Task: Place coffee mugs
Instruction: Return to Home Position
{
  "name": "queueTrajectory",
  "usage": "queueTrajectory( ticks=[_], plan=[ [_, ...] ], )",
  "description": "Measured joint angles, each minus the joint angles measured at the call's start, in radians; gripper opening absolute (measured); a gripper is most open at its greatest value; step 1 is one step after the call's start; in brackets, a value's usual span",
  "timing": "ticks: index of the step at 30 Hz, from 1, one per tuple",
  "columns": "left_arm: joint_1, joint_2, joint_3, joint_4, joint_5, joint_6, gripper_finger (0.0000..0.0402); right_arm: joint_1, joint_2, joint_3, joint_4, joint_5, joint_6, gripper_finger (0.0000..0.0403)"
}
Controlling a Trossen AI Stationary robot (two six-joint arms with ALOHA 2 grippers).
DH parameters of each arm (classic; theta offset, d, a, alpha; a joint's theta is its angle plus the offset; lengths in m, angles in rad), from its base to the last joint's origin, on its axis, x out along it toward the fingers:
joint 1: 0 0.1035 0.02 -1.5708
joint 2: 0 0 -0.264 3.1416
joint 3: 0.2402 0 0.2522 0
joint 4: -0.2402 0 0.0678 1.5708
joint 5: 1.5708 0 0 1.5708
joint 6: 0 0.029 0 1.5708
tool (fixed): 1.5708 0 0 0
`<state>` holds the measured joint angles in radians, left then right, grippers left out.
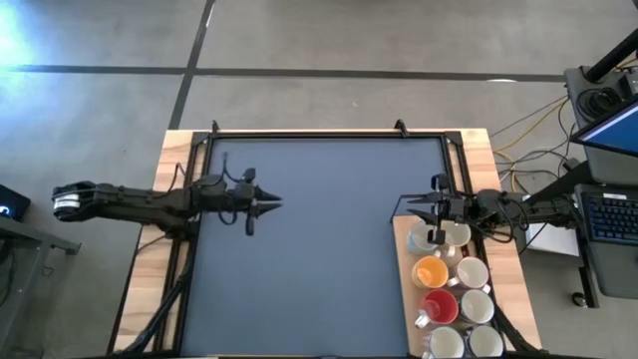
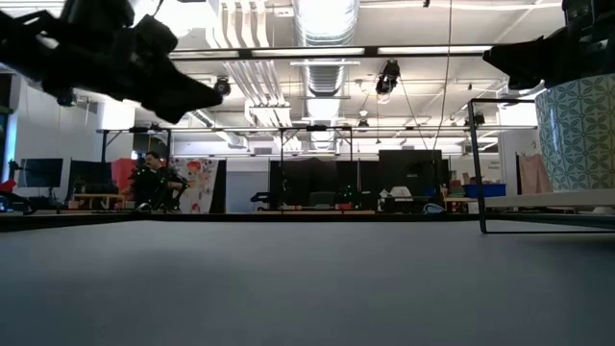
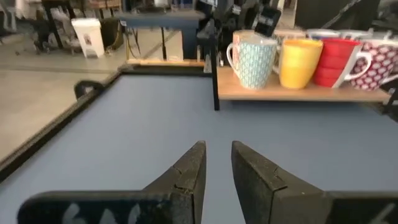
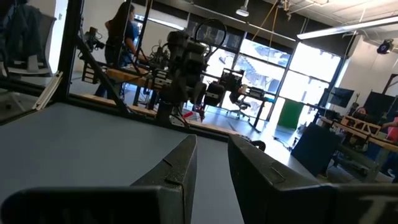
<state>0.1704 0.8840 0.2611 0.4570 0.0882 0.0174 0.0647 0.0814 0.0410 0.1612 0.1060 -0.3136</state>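
Note:
Several coffee mugs stand upright in two rows on a wooden board [image 1: 403, 261] along the table's right side. Among them are a teal-patterned mug [image 1: 430, 238] [image 3: 255, 60], an orange one [image 1: 431, 271] [image 3: 300, 62], a red one [image 1: 440, 305] [image 3: 332, 61] and white ones [image 1: 477, 305]. My right gripper [image 1: 410, 208] [image 4: 212, 163] hovers at the far end of the rows, pointing at the table's left, its fingers a narrow gap apart and empty. My left gripper [image 1: 277, 203] [image 3: 218, 163] hangs over the mat's left half, pointing at the mugs, narrowly open and empty.
A blue-grey mat [image 1: 319, 249] covers the table between the two grippers. A black frame [image 1: 329, 134] runs round the mat, and a thin black post [image 2: 478, 163] stands at the board's far corner. Cables and a laptop [image 1: 608, 214] lie off the table's right side.

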Motion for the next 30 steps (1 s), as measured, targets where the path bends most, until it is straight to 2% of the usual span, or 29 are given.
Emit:
queueTrajectory(
  ticks=[15,21,26,30],
  plan=[
    [0.022,-0.221,-0.250,0.167,0.000,-0.044,0.0059,0.000,0.000,0.000,0.000,0.000,0.000,0.0082],
    [0.027,-0.267,-0.251,0.155,-0.008,-0.053,0.0059,0.000,0.000,0.000,0.000,0.000,0.000,0.0082],
    [0.028,-0.280,-0.251,0.153,-0.105,-0.053,0.0059,0.000,0.000,0.000,0.000,0.000,0.000,0.0082],
    [0.028,-0.274,-0.251,0.153,-0.110,-0.053,0.0059,0.000,0.000,0.000,0.000,0.000,0.000,0.0082]
  ],
)
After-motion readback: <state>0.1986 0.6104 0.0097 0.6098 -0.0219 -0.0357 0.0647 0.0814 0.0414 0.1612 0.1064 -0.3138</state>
